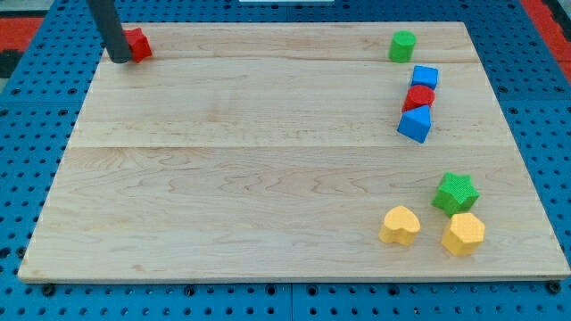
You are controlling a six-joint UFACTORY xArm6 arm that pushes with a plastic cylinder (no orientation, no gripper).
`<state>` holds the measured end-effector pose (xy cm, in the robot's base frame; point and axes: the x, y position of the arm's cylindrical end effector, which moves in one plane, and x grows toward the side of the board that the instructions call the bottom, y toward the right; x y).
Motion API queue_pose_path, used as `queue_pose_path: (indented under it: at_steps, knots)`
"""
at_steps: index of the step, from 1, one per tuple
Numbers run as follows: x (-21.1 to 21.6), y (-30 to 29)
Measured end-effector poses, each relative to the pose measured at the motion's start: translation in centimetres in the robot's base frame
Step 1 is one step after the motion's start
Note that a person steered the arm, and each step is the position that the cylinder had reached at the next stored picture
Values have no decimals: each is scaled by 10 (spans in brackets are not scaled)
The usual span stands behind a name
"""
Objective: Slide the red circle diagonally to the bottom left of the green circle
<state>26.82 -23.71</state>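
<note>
The green circle [402,45] stands near the top right of the wooden board [268,178]. The red circle [419,96] sits below it, wedged between a blue cube [425,77] above and a blue triangle [415,125] below. My tip [118,60] is far away at the board's top left, touching the left side of another red block [137,45] whose shape I cannot make out.
A green star [456,193], a yellow heart [400,226] and a yellow hexagon [463,234] cluster at the bottom right. The board lies on a blue perforated surface.
</note>
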Motion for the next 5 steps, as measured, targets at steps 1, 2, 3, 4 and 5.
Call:
queue_pose_path:
  at_steps: [1,2,3,4,5]
  knots:
    - [-3,17]
    - [24,38]
    - [24,92]
    - [24,113]
    - [23,113]
